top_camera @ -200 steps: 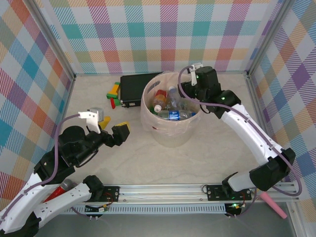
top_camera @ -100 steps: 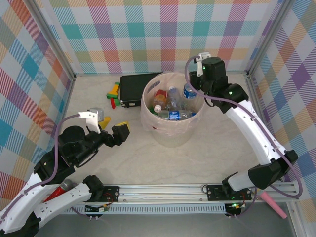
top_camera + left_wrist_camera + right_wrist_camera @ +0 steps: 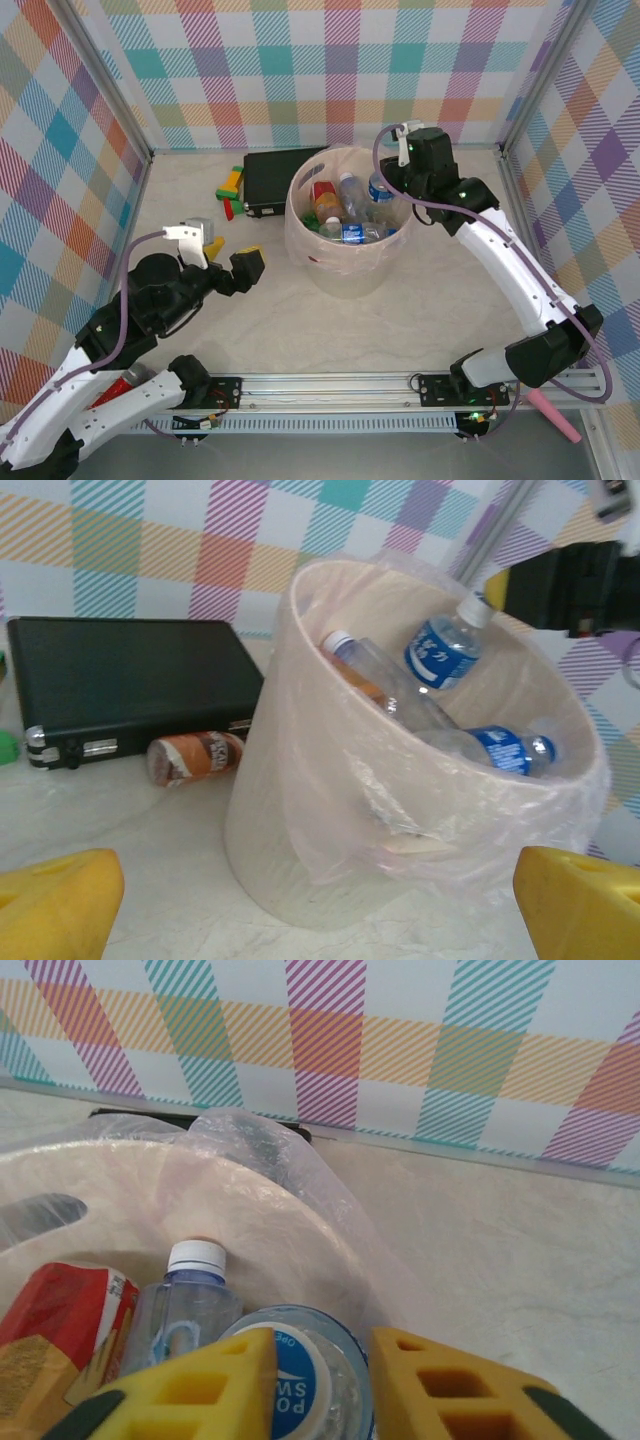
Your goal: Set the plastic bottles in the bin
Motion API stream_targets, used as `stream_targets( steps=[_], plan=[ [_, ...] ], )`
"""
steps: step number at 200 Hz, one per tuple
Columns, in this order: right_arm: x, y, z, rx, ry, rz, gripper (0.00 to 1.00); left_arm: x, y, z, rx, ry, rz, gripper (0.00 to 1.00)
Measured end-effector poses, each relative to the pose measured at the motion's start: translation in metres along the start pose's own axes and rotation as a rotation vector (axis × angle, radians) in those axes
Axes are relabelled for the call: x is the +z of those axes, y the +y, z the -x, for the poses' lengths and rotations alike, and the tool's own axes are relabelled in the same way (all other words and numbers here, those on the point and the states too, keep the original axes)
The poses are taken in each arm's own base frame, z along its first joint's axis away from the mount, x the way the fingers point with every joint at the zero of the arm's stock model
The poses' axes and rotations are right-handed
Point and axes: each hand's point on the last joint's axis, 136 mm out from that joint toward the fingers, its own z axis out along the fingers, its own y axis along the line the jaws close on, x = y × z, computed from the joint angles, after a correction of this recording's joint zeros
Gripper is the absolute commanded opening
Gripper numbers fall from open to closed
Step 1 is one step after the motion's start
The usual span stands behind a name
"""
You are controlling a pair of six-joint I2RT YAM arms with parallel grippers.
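The right fingers (image 3: 250, 1360) have let go of a blue-labelled bottle (image 3: 445, 652) and are just above its cap, over the far right part of the bin (image 3: 345, 270), inside the line of its rim. The bottle stands steeply, with the white cap upward toward the fingers and the body leaning down toward the other bottles in the bin, so we judge that it is already released into the bin. The left fingers (image 3: 243, 262) stand wide open and hold nothing. One orange-labelled bottle (image 3: 195, 757) lies on its side on the tabletop (image 3: 430, 300), between the black box (image 3: 120, 675) and the bin wall, its long axis along the front of the box. It lies ahead of the left fingers, so the left arm is nearer to it.
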Motion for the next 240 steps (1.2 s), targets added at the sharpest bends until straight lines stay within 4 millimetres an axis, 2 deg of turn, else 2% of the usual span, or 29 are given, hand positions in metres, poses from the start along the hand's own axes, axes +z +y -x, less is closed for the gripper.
stream_targets(
  steps=[18, 32, 50, 57, 63, 70, 109, 136, 154, 203, 240],
  plan=[
    [-0.004, 0.002, -0.001, -0.005, 0.011, 0.017, 0.59, 0.012, 0.008, -0.008, 0.000, 0.025, 0.058, 0.99],
    [-0.009, 0.005, -0.001, 0.007, 0.013, 0.038, 0.65, 0.025, 0.014, -0.017, 0.009, 0.060, 0.102, 1.00],
    [-0.021, 0.009, 0.001, 0.021, 0.005, 0.075, 0.77, 0.044, 0.023, -0.028, 0.017, 0.102, 0.152, 0.99],
    [-0.028, 0.011, 0.003, 0.028, -0.003, 0.092, 0.85, 0.051, 0.028, -0.032, 0.013, 0.116, 0.174, 0.99],
    [-0.035, 0.012, 0.005, 0.035, -0.013, 0.109, 0.88, 0.057, 0.033, -0.036, 0.004, 0.132, 0.193, 0.99],
    [-0.042, 0.014, 0.007, 0.044, -0.023, 0.126, 1.00, 0.065, 0.040, -0.040, -0.012, 0.147, 0.222, 1.00],
    [-0.086, 0.020, 0.022, 0.092, -0.106, 0.217, 0.99, 0.092, 0.095, -0.060, -0.193, 0.193, 0.382, 0.97],
    [-0.103, 0.023, 0.019, 0.114, -0.123, 0.259, 0.99, 0.107, 0.127, -0.070, -0.359, 0.202, 0.455, 0.96],
    [-0.106, 0.025, 0.014, 0.129, -0.114, 0.280, 0.99, 0.123, 0.137, -0.080, -0.447, 0.223, 0.475, 0.95],
    [-0.103, 0.031, 0.000, 0.146, -0.076, 0.313, 0.99, 0.179, 0.150, -0.130, -0.632, 0.332, 0.503, 0.91],
    [-0.103, 0.035, -0.002, 0.146, -0.068, 0.329, 0.99, 0.216, 0.155, -0.144, -0.722, 0.315, 0.469, 0.96]
  ],
)
